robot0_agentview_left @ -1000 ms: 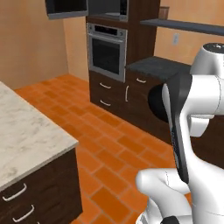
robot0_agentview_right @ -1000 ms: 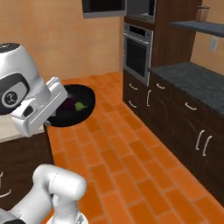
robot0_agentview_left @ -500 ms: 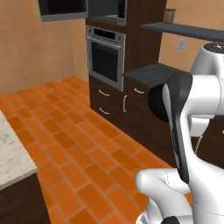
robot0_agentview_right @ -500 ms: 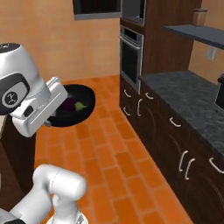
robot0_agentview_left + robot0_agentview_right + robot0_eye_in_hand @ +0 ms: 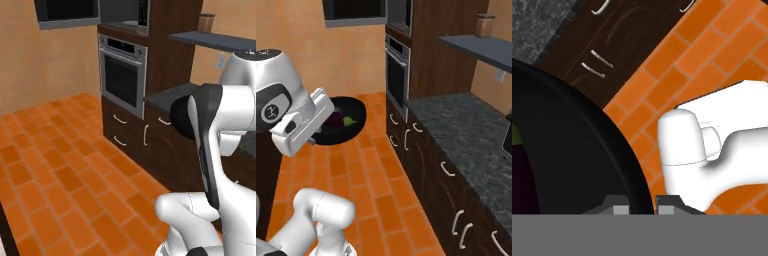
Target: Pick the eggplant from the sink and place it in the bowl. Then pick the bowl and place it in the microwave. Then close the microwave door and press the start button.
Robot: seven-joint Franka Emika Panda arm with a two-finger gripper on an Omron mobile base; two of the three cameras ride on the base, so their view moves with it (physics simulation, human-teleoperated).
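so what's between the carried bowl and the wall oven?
Bare orange brick floor separates the black bowl, held at its rim by the claw, from the oven, seen in the right base view.

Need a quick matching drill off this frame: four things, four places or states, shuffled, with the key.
Things:
1. bowl
2. eggplant
3. gripper
4. oven

Places or states:
A. built into the tall dark cabinet, door closed
B. lying inside the black dish
C. held by its rim above the orange brick floor
D. fingers pinched on a black rim

Pairs: 1-C, 2-B, 3-D, 4-A
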